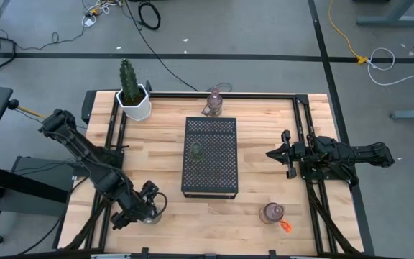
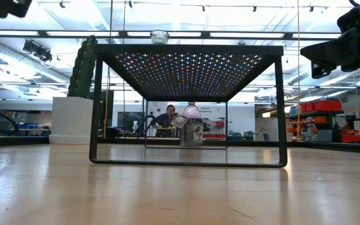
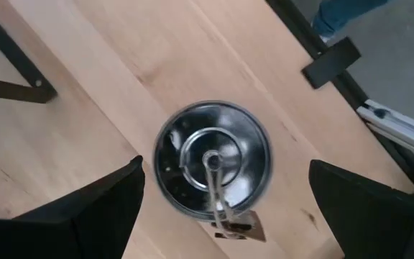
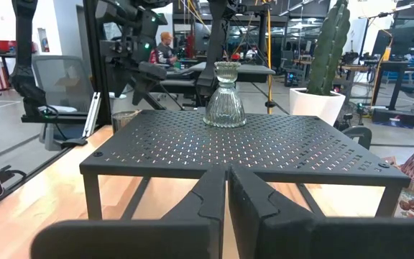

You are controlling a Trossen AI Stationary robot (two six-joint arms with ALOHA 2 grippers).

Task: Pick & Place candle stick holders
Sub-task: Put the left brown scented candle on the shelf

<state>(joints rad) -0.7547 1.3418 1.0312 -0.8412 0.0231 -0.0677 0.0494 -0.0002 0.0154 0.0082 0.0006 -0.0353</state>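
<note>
A wide silvery candle stick holder [image 3: 213, 160] with a small tag [image 3: 239, 226] stands on the wooden table near its front left corner [image 1: 158, 211]. My left gripper [image 3: 225, 205] hangs above it, pointing steeply down. It is open, one finger on either side of the holder, touching nothing. A clear greenish holder [image 1: 196, 151] stands on the black perforated stand [image 1: 210, 157]. One pink holder [image 1: 214, 103] stands at the far edge. Another [image 1: 272, 213], with an orange tag, stands near the front right. My right gripper [image 4: 227, 194] waits shut and level at the table's right side [image 1: 279, 154].
A cactus in a white pot [image 1: 131, 97] stands at the far left corner. Black rails [image 1: 113, 129] run along the table's edges. Bare wood lies between the stand and the front edge [image 1: 214, 216]. A person sits in the room beyond the table [image 2: 165, 119].
</note>
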